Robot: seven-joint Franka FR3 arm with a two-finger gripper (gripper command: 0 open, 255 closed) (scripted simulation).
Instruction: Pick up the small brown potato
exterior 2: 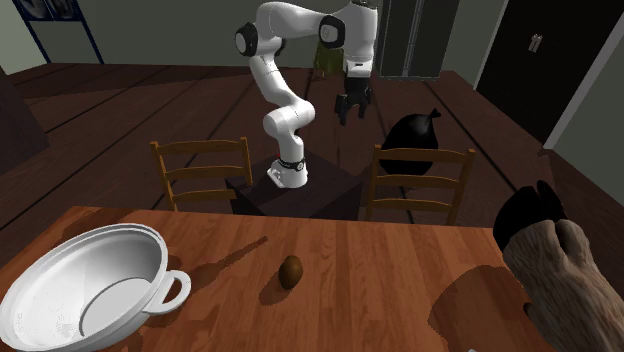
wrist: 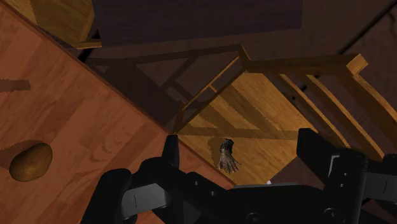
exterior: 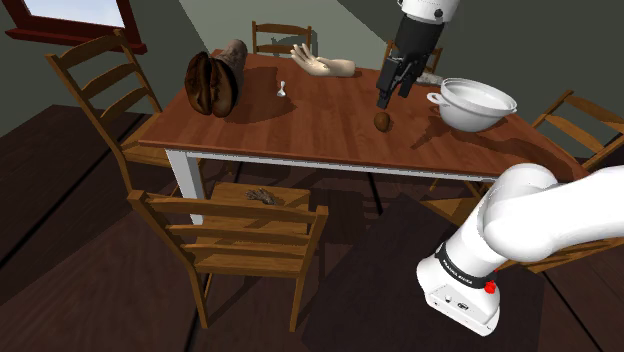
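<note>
A small brown potato (exterior: 382, 121) lies on the wooden table (exterior: 300, 125), near the edge facing the stand. In the second exterior view the potato (exterior 2: 291, 271) rests right of the white bowl (exterior 2: 85, 290). My black gripper (exterior: 388, 100) hangs in the air above the potato, open and holding nothing. From the second exterior view the gripper (exterior 2: 350, 112) is high over the table's far side. In the wrist view the gripper (wrist: 238, 149) has its fingers wide apart, and the potato (wrist: 30, 160) lies well outside them, beyond the finger (wrist: 170, 147) nearer to it.
A white two-handled bowl (exterior: 470, 103) stands close beside the potato. A big brown bean shape (exterior: 210, 82), a furry object (exterior: 235, 58), a pale hand model (exterior: 325, 66) and a small white piece (exterior: 283, 88) sit farther along. Chairs ring the table; one seat holds a small dark claw-like thing (wrist: 228, 156).
</note>
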